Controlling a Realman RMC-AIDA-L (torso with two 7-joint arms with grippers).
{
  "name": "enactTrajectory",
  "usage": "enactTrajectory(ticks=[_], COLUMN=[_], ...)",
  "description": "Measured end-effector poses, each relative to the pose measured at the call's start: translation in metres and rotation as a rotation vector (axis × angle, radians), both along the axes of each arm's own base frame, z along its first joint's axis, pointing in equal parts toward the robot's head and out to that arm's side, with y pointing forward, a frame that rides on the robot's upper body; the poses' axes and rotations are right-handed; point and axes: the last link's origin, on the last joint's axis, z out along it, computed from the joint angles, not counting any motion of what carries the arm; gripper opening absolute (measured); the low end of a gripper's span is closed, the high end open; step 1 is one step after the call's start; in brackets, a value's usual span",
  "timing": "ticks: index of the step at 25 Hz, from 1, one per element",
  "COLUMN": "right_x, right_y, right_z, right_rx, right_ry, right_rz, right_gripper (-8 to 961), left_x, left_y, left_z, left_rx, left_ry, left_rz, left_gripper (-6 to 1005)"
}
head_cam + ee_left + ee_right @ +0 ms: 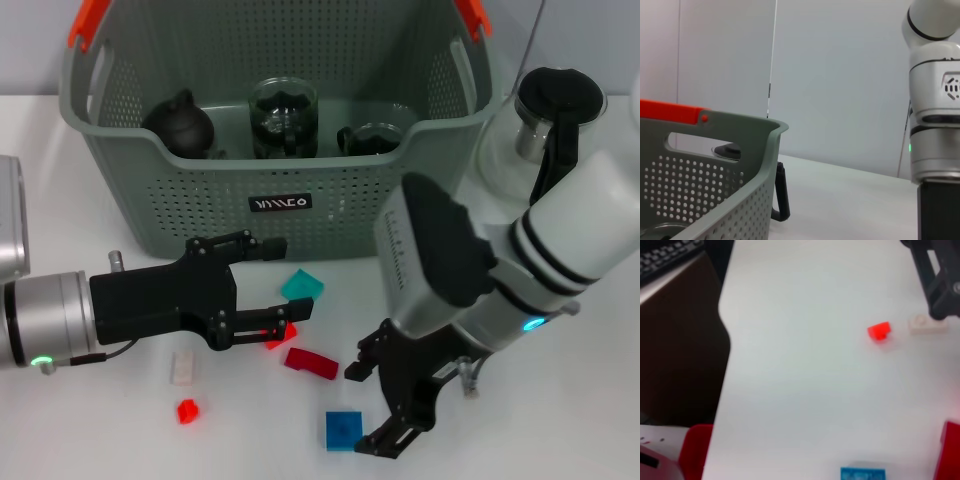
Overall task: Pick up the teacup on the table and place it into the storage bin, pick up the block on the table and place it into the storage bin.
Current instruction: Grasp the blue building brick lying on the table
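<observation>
We judge the blue block [342, 430] light and rigid; grip its flat sides. Right gripper [385, 405] open, empty; left gripper [278, 292] open, apparently empty.

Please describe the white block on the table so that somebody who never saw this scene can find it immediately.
Start at the storage bin, then look at the table in front of it, where small blocks lie scattered. The white block lies just below the left gripper, right above the small red block. It is the only pale block; the others are red, blue or teal.
</observation>
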Motion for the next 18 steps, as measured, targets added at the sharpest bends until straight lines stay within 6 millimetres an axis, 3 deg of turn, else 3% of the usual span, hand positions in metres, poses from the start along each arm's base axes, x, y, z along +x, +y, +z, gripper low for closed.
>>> enactTrajectory(ticks=[18], right_x=[0.006], right_y=[-0.009], right_z=[-0.035], right_rx=[0.021], right_ry=[-0.027], right_rz=[0.074], right_gripper=[850], left_x=[-0.001], left_y=[0.000], left_z=[0.000], left_rx=[0.003], left_ry=[0.000], left_rz=[0.005], left_gripper=[712])
